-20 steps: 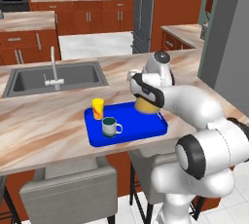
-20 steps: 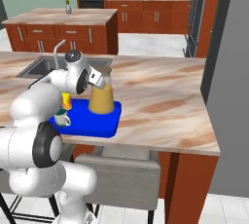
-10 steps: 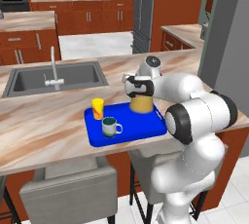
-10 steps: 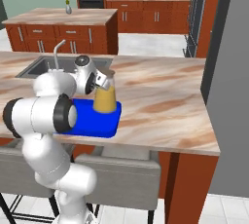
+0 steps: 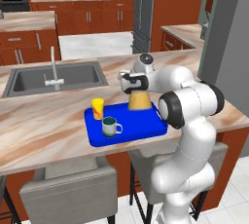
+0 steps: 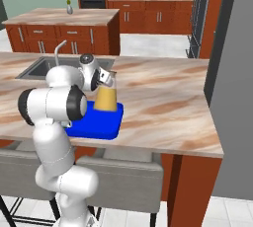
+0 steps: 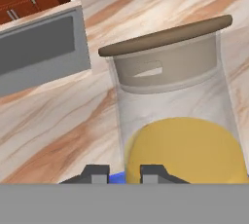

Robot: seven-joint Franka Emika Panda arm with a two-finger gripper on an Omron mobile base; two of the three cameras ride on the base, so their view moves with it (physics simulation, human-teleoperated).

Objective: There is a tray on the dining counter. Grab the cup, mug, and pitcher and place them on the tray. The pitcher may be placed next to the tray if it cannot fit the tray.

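gripping the neck of the pitcher [image 5: 138, 100], my end effector [image 5: 127, 83] is nearly closed around it. the pitcher is held just above the back right part of the tray [image 5: 146, 131] on the desk [image 5: 44, 125]; the cup [image 5: 97, 108] and mug [image 5: 110, 126] are on the tray. i judge this the last placement, so next i should move the pitcher left and lower it onto the tray without tipping it. since a second ago my arm has swung left, and the pitcher with it.
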